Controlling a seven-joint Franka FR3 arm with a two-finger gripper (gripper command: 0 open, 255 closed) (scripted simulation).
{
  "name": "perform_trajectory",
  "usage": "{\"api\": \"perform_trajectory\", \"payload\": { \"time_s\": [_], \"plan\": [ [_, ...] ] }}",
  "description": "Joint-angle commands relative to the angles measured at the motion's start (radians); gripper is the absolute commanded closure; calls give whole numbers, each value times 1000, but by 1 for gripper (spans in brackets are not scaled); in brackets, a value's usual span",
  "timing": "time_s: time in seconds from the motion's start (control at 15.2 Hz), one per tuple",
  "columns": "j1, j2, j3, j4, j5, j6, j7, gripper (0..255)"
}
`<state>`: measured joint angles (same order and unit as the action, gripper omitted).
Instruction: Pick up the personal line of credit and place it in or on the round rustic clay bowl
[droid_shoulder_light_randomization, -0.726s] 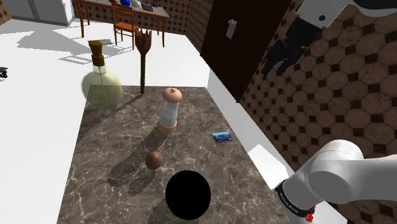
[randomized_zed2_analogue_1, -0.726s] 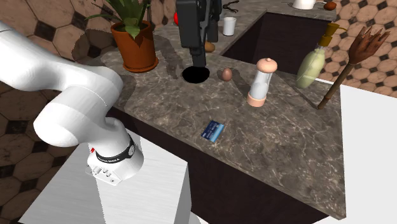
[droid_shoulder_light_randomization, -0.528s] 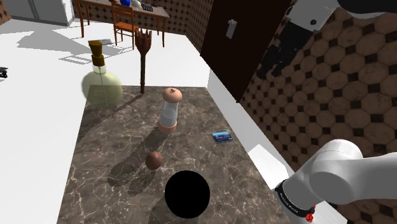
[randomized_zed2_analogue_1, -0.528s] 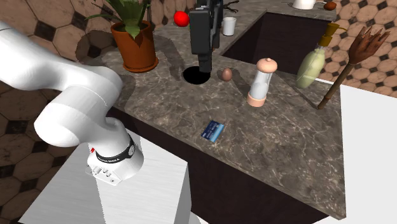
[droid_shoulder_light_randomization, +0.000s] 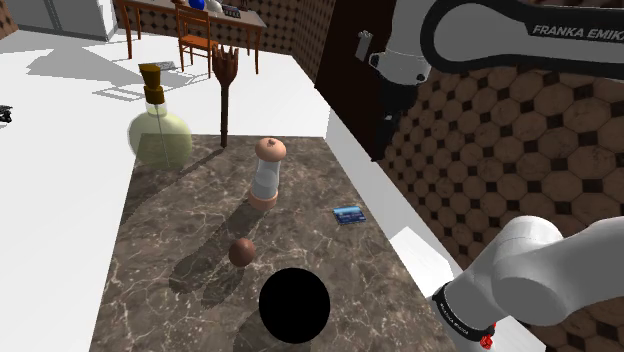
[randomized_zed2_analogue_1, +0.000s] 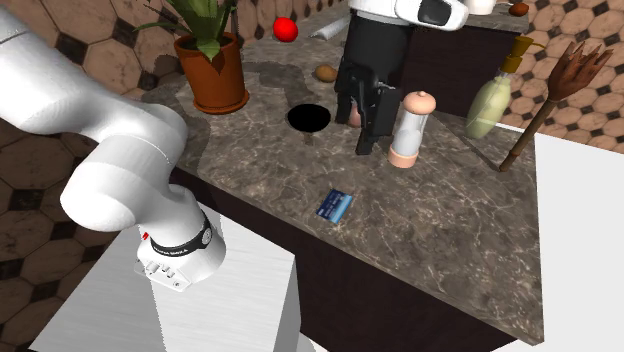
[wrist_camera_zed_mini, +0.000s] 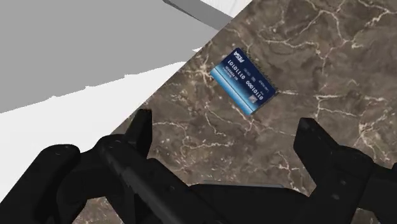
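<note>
While the black gripper (wrist_camera_zed_mini: 224, 124) is hovering over the dark marbled countertop (wrist_camera_zed_mini: 331, 57) with its two fingers spread wide and clasping nothing, the blue bank card (wrist_camera_zed_mini: 248, 81) is lying flat on the stone ahead of the fingertips, close to the counter's edge and touching neither finger. From the shoulder view, the card (droid_shoulder_light_randomization: 348, 213) is sitting at about four o'clock from the pepper grinder (droid_shoulder_light_randomization: 266, 172). The round bowl (droid_shoulder_light_randomization: 295, 306), drawn as a flat black disc, is resting at about five o'clock from a small brown ball (droid_shoulder_light_randomization: 242, 252), possibly an egg, and well apart from the card. From the second exterior view, the gripper (randomized_zed2_analogue_1: 358, 130) is hanging just beside the grinder (randomized_zed2_analogue_1: 410, 128), at its nine o'clock. The bowl (randomized_zed2_analogue_1: 308, 117) is lying at roughly nine o'clock from the gripper, and the card (randomized_zed2_analogue_1: 336, 204) at about six o'clock, near the counter's front edge.
</note>
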<state>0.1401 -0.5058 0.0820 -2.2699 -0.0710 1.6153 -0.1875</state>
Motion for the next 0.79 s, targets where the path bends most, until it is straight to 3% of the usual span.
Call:
{"api": "perform_trajectory", "payload": {
  "time_s": [0.0,0.73],
  "plan": [
    [27,56,15,-23,-39,25,-80,0],
    [148,301,121,-185,-276,174,-400,0]
  ]
}}
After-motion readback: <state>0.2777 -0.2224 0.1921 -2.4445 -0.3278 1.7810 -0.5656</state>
